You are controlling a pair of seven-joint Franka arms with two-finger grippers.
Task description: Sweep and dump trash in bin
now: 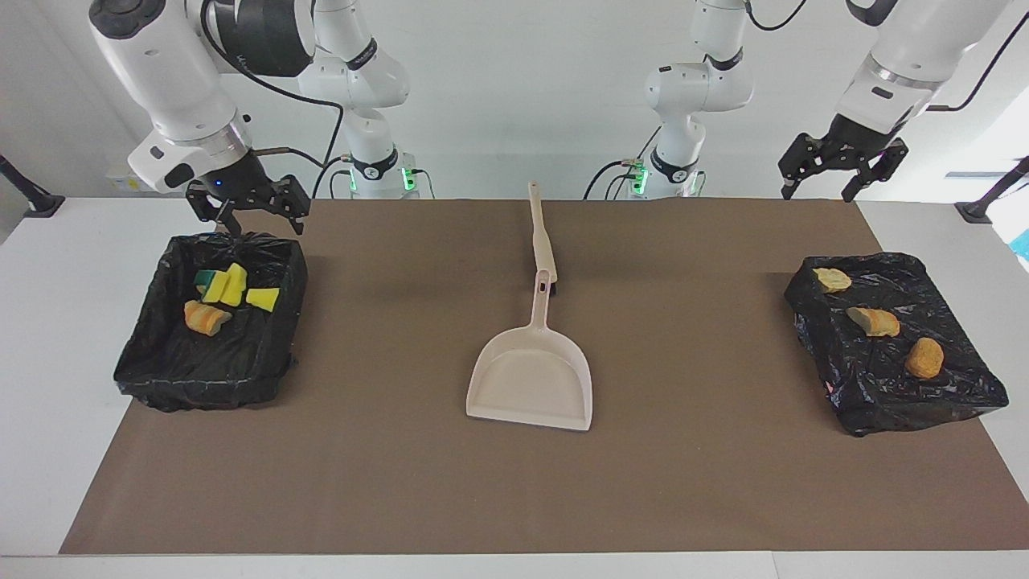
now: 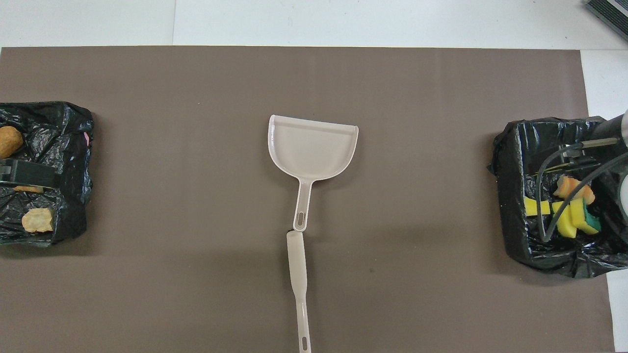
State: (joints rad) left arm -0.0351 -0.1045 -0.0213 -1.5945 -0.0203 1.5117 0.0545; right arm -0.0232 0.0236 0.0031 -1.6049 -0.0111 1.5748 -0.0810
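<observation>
Black plastic film lines the open bin [image 1: 211,322] at the right arm's end of the table; inside it lie green-and-yellow sponge blocks [image 1: 225,286] and one orange-striped piece [image 1: 206,317]; the right gripper [image 1: 248,211] hangs over the bin, its fingers spread and holding nothing. At the middle of the brown mat [image 1: 402,482] rests the beige dustpan [image 1: 532,378], its pan empty and its mouth turned away from the robots; the beige long-handled brush [image 1: 542,241] lies flat, nearer to the robots, its head touching or just beside the dustpan's handle tip. At the left arm's end sits a black-bagged tray [image 1: 892,354] bearing three scraps on top: a pale yellow lump [image 1: 833,279], a tan-orange lump [image 1: 875,322] and a rounder orange lump [image 1: 924,358]; the left gripper [image 1: 841,173] waits in the air above that tray, fingers spread and empty. Judged progress: one batch of trash appears already dumped in the bin; the three lumps seem still to be swept and carried across; neither tool is held, so the next step would call for picking up brush and dustpan.
</observation>
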